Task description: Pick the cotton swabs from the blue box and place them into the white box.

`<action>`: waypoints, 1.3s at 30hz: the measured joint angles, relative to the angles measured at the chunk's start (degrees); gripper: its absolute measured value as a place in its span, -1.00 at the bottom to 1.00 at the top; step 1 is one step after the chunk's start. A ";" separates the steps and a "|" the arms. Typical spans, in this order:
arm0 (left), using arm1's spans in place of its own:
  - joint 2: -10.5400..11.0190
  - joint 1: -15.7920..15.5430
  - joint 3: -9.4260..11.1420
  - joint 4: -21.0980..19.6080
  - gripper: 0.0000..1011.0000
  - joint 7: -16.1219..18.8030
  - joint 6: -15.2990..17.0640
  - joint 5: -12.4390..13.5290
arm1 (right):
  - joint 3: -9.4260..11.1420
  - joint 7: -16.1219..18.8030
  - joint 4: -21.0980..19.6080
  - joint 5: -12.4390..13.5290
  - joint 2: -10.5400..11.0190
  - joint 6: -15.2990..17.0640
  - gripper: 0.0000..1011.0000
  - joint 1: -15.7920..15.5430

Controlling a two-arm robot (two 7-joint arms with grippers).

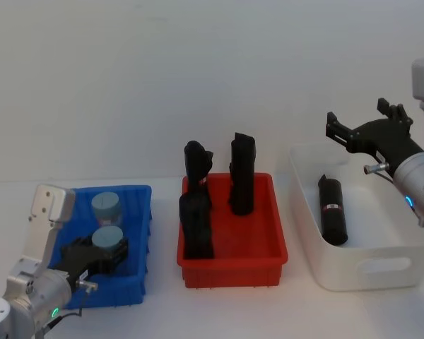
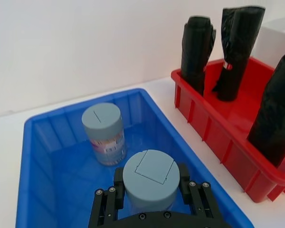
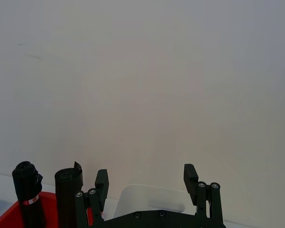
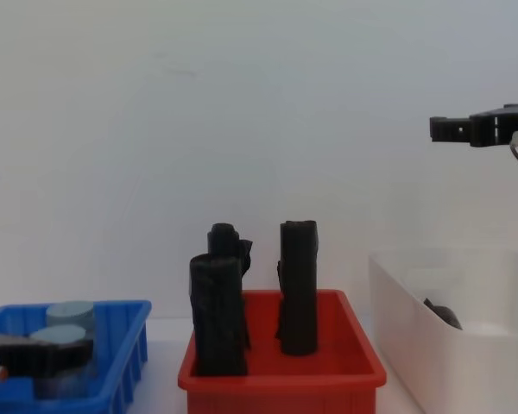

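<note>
Cotton swabs tub [image 1: 110, 236] clasped between left gripper [image 2: 151, 176] jaws, in blue box [image 2: 47, 142], right gripper [image 3: 146, 177] splayed

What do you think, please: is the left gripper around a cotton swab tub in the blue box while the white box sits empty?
Not quite: the white box is not empty; the head view shows a black roll lying in it. The left gripper is around a cotton swab tub in the blue box.
</note>
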 joint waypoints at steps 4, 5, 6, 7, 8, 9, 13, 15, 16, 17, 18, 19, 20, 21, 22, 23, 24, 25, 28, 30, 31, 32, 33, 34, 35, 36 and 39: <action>0.15 0.13 -0.23 -0.94 0.32 0.18 -1.19 0.02 | 0.00 0.00 0.00 0.00 0.00 0.00 0.98 0.00; 0.19 0.17 -0.30 -1.25 0.32 0.21 -1.40 0.02 | 0.00 0.00 0.00 0.00 0.00 0.00 0.98 0.00; 0.26 0.20 -0.41 -1.80 0.32 0.26 -1.92 0.02 | 0.00 0.00 0.00 0.00 0.00 0.00 0.98 0.00; 0.29 0.21 -0.45 -1.97 0.32 0.28 -2.14 0.01 | 0.00 0.00 0.00 0.00 0.00 0.00 0.98 0.00; 0.35 0.21 -0.54 -2.39 0.32 0.29 -2.48 0.02 | 0.00 0.00 -0.01 0.00 0.00 0.00 0.98 0.00; 0.41 0.22 -0.65 -2.86 0.32 0.29 -2.96 0.01 | 0.00 0.01 -0.01 0.00 0.00 0.00 0.98 0.00; 0.56 0.21 -0.94 -4.38 0.32 0.29 -4.22 -0.02 | -0.03 0.52 -0.01 -0.15 0.04 -0.16 0.98 0.00; 0.61 0.15 -1.05 -5.00 0.32 0.15 -4.70 -0.04 | -0.07 1.16 -0.06 -0.28 0.12 -0.38 0.98 0.00; 0.62 0.10 -1.10 -5.29 0.32 0.07 -4.95 -0.04 | -0.09 1.52 -0.08 -0.36 0.15 -0.51 0.98 0.00; 0.65 -0.04 -1.20 -5.93 0.32 -0.12 -5.43 -0.05 | -0.14 2.13 -0.15 -0.43 0.25 -0.71 0.98 -0.01; 0.66 -0.11 -1.26 -6.35 0.32 -0.25 -5.74 -0.06 | -0.16 2.46 -0.22 -0.46 0.29 -0.81 0.98 -0.02; 0.66 -0.26 -1.35 -6.95 0.32 -0.55 -6.20 -0.07 | -0.20 3.31 -0.33 -0.53 0.40 -1.07 0.98 -0.06; 0.65 -0.38 -1.39 -7.36 0.32 -0.72 -6.44 -0.07 | -0.20 3.31 -0.33 -0.53 0.40 -1.07 0.98 -0.06; 0.64 -0.47 -1.43 -7.69 0.32 -0.88 -6.68 -0.08 | -0.24 4.11 -0.46 -0.59 0.54 -1.29 0.98 -0.11; 0.60 -0.69 -1.49 -8.33 0.32 -1.23 -7.15 -0.08 | -0.26 4.68 -0.53 -0.61 0.60 -1.44 0.98 -0.14; 0.56 -0.80 -1.52 -8.64 0.32 -1.49 -7.48 -0.08 | -0.29 5.55 -0.68 -0.62 0.75 -1.66 0.98 -0.22; 0.52 -0.91 -1.54 -8.92 0.32 -1.71 -7.72 -0.08 | -0.32 6.03 -0.76 -0.62 0.81 -1.75 0.98 -0.24; 0.44 -1.17 -1.58 -9.48 0.32 -2.07 -8.12 -0.08 | -0.35 6.48 -0.84 -0.62 0.87 -1.86 0.98 -0.27; 0.18 -1.87 -1.64 -10.71 0.32 -3.12 -9.24 -0.05 | -0.44 8.61 -1.22 -0.61 1.20 -2.31 0.98 -0.43; 0.03 -2.22 -1.65 -11.21 0.32 -3.68 -9.73 -0.03 | -0.50 10.13 -1.48 -0.58 1.43 -2.65 0.98 -0.54; -0.06 -2.41 -1.65 -11.46 0.32 -3.98 -9.96 -0.01 | -0.53 10.66 -1.56 -0.55 1.51 -2.77 0.98 -0.57; -0.19 -2.69 -1.65 -11.78 0.32 -4.37 -10.26 0.01 | -0.56 11.19 -1.68 -0.52 1.62 -2.89 0.98 -0.62; -0.41 -3.12 -1.65 -12.25 0.32 -4.88 -10.62 0.06 | -0.62 12.45 -1.86 -0.43 1.78 -3.15 0.98 -0.67; -0.66 -3.62 -1.64 -12.70 0.32 -5.69 -11.15 0.18 | -0.66 13.02 -1.98 -0.39 1.89 -3.27 0.98 -0.72; -0.82 -3.95 -1.61 -12.96 0.32 -6.09 -11.39 0.24 | -0.69 13.58 -2.06 -0.34 1.97 -3.39 0.98 -0.76; -0.96 -4.20 -1.58 -13.15 0.32 -6.49 -11.60 0.29 | -0.71 14.14 -2.13 -0.28 2.05 -3.50 0.98 -0.78; -1.59 -5.32 -1.35 -13.83 0.32 -8.21 -12.44 0.64 | -0.81 17.00 -2.27 0.08 2.46 -4.16 0.98 -0.81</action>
